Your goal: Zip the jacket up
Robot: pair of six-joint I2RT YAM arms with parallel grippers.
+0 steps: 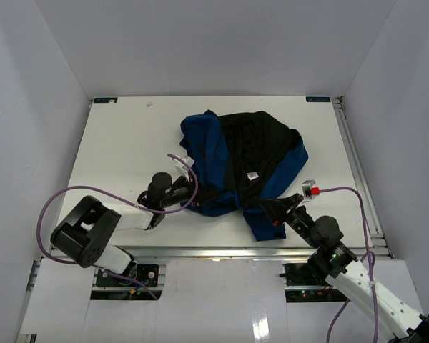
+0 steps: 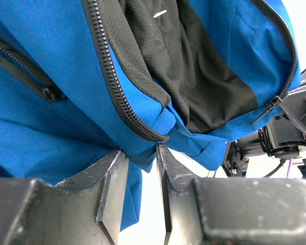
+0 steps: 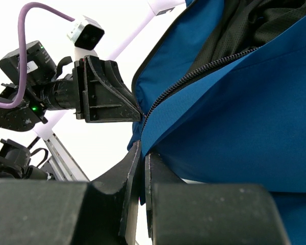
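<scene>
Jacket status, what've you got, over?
Right gripper shut on jacket hem. Left gripper straddling the other hem corner at zipper foot, grip unconfirmed. Jacket open, unzipped. Nothing else in the way.

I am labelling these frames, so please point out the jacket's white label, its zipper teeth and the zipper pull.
white label [image 1: 252, 175]: top view, middle of the tag.
zipper teeth [image 2: 121, 99]: left wrist view, middle of the tooth row.
zipper pull [image 2: 268, 108]: left wrist view, middle of the dark tab.
</scene>
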